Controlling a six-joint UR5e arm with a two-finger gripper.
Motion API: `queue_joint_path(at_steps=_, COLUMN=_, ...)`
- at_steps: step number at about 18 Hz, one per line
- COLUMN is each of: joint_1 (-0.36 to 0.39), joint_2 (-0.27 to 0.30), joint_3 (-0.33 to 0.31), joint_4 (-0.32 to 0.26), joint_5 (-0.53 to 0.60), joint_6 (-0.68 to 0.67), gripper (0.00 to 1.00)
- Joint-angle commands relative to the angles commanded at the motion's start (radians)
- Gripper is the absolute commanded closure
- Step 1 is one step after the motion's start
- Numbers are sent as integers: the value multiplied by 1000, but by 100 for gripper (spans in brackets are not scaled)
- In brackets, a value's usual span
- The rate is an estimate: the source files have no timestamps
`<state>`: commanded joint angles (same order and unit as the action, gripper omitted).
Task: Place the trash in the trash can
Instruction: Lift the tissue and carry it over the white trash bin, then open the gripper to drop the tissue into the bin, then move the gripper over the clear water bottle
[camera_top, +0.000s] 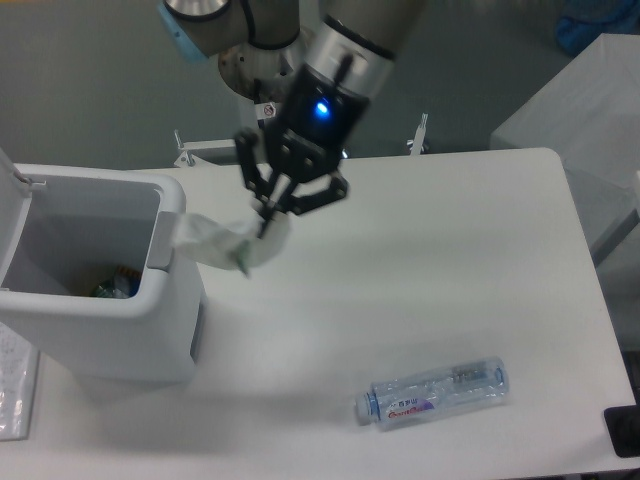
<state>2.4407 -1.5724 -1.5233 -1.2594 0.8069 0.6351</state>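
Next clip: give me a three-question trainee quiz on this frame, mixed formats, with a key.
1. True or false: the pincer holds the crumpled wrapper in the air.
2. Where is the clear bottle? A) in the bin B) lying on the table C) in the pincer
3. Fill in: the wrapper hangs beside the rim of the white ____, whose lid is open.

Key: 1 true. 2 B; it lies on its side on the table, near the front edge. 3 trash can; the wrapper is at its right rim, not yet inside.
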Motion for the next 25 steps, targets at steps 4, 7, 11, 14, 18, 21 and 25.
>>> queue_joint_path(at_steps=4, joint_1=-75, joint_2=-3, joint_3=3, joint_4=15, joint_5=0, joint_6=-63, gripper=95)
queue_joint_path(at_steps=7, joint_1=-143, joint_2=-24, joint_3=0, joint_4=54, joint_5=2, joint_6=-100, gripper=79)
queue_joint_path(at_steps=11, joint_1=-178, joint_2=-34, joint_3=-12, joint_4=68, joint_5=6, joint_6=-123, gripper=32)
queue_joint_path(at_steps=14, joint_1=-178, joint_2=-31, joint_3=-31, joint_4=71, joint_5=12, joint_6=-120, gripper=0)
queue_joint_path(at_steps=18, joint_1=-171, joint_2=-41, joint_3=-34, joint_4=84, joint_5=15, joint_6=-114, gripper=0)
queue_joint_path(at_steps=21, joint_1=-59, joint_2=-92, joint_3=-26, joint_4=150, joint_5=15, joint_6=-115, gripper=0)
queue_joint_path(at_steps=25, joint_1=64, joint_2=-169, joint_3=-28, joint_4=305, joint_5=21, joint_6=-112, gripper=0)
